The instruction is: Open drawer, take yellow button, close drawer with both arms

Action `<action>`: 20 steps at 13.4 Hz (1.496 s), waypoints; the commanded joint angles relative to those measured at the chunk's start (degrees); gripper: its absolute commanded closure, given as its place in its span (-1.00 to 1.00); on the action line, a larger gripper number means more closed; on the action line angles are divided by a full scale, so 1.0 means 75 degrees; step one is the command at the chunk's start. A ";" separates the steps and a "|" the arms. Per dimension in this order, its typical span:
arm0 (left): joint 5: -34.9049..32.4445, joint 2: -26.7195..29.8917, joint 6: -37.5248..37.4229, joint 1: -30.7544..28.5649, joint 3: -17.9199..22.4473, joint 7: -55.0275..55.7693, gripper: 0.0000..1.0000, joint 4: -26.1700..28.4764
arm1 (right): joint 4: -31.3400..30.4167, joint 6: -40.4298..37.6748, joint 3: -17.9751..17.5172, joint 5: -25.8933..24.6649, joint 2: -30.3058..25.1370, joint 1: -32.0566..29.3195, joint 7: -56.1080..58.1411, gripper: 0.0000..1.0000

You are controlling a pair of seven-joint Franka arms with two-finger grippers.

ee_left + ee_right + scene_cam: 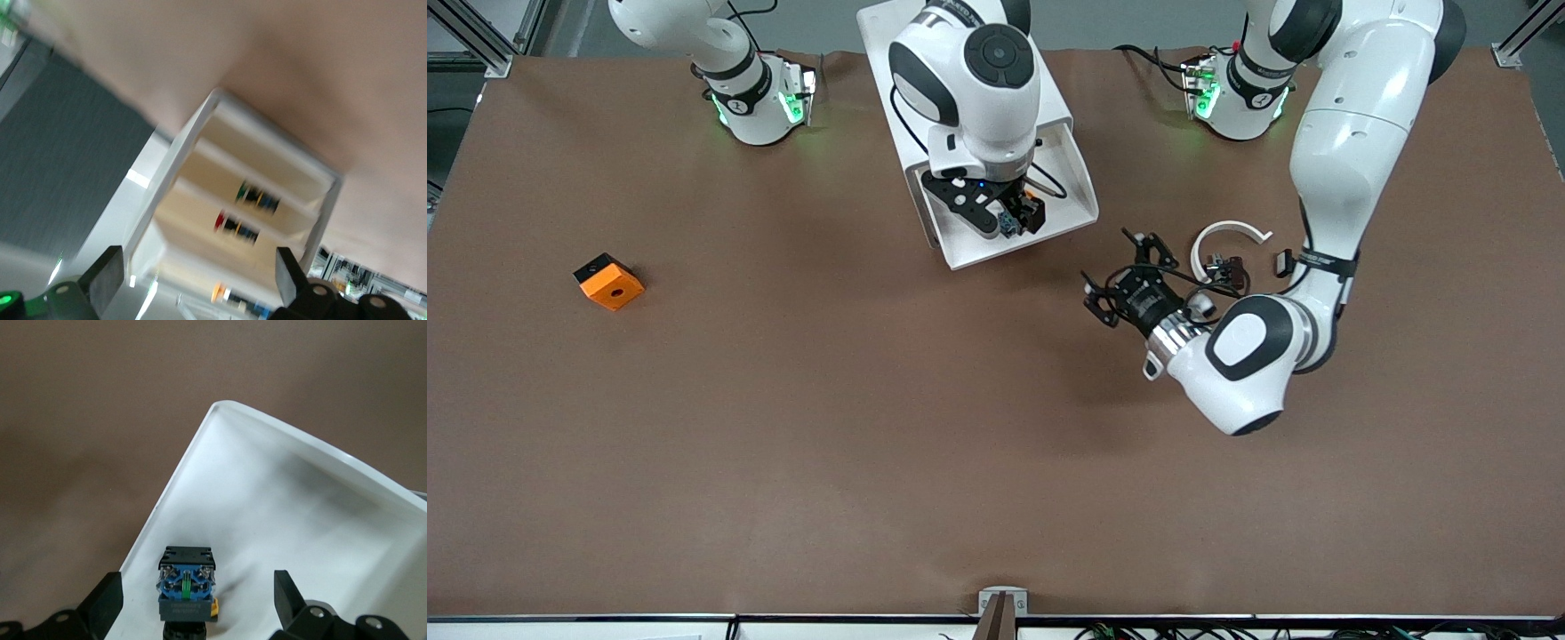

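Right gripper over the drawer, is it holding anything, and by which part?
Nothing held. The right gripper is open over the drawer, the button lying between its fingers, ungripped.

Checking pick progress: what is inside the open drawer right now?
The button lies in the open drawer, between the right gripper's open fingers. Its orange cap is mostly hidden. The left gripper, open, is over the table.

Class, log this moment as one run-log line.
drawer: open | right tool: open over button | left tool: open, beside drawer
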State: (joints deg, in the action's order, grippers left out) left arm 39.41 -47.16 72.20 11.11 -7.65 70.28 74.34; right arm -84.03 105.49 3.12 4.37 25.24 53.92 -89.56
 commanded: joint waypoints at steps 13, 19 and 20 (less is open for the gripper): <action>-0.3836 0.0722 0.5055 -0.0239 0.0106 -0.3570 -1.00 -0.0033 | 0.0400 -0.0096 0.0064 -0.0277 0.0373 0.0182 -0.0141 -1.00; -0.4376 0.1458 0.5432 -0.0263 0.0012 -0.3558 -1.00 0.0119 | 0.0399 -0.0096 0.0064 -0.0348 0.0432 0.0240 -0.0153 -0.54; -0.4375 0.1564 0.5467 -0.0263 0.0012 -0.3558 -1.00 0.0166 | 0.0399 -0.0096 0.0064 -0.0348 0.0432 0.0240 -0.0153 -0.26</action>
State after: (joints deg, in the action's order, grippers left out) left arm 7.80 -39.50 112.36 9.07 -7.43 44.14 73.05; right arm -82.40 105.41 3.11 2.88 27.72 54.88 -89.56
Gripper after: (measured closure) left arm 0.000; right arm 0.141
